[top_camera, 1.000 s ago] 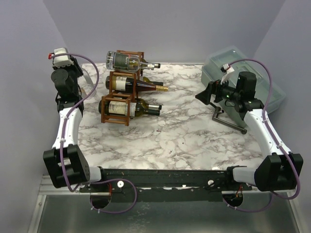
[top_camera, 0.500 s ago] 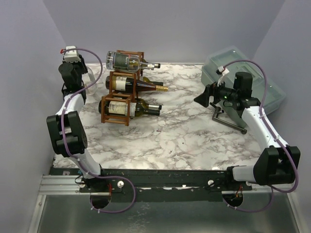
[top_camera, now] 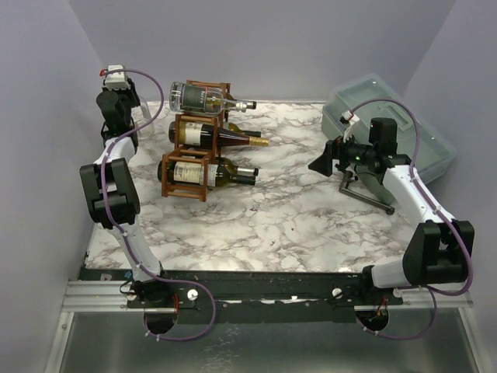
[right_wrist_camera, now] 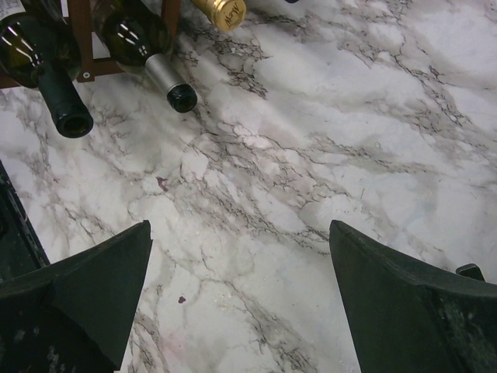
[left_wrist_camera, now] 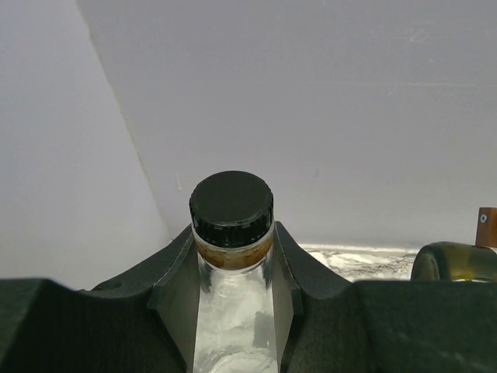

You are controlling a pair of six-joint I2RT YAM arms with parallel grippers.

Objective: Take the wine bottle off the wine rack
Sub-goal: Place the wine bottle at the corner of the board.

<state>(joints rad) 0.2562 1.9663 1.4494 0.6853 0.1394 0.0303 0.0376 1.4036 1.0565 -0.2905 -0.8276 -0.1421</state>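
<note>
Several wine bottles lie in your wine rack; left gripper clamps a clear capped bottle, right gripper spread wide.

1 wine rack, 5 bottles in it, 1 clear bottle in left hand, 1 lidded bin.
</note>
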